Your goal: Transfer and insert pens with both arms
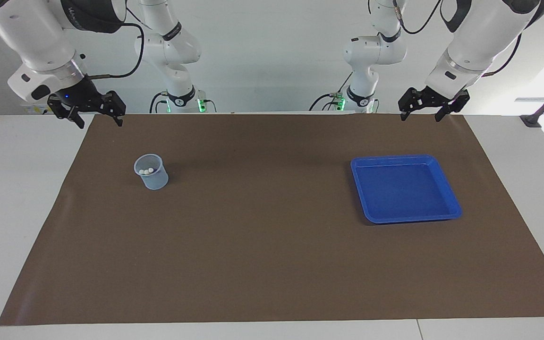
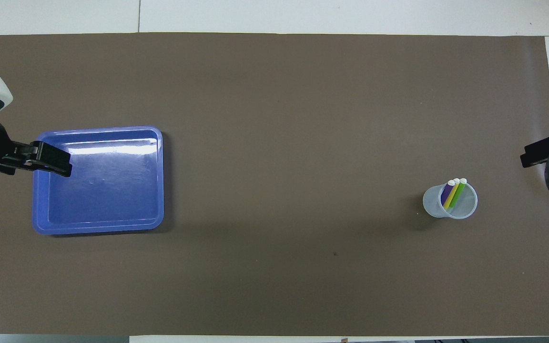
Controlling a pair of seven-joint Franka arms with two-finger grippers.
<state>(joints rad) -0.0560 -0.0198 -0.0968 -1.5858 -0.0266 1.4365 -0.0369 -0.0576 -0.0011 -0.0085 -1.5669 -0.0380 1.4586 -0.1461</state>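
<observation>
While both black two-finger grippers, left [image 1: 427,110] and right [image 1: 86,111], hang spread and bare over the table's robot edge, no writing is readable. Purple [image 2: 447,193], yellow [image 2: 452,195] and green [image 2: 458,194] marker pens stand inside the translucent plastic cup [image 2: 450,208]; the blue rectangular plastic tray [image 2: 98,224] holds nothing.

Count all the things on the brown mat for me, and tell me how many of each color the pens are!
Purple pen: 1
Yellow pen: 1
Green pen: 1
Clear cup holding all the pens, toward the right arm's end: 1
Blue tray, nothing in it, toward the left arm's end: 1
Total: 5 things, 3 of them pens.
</observation>
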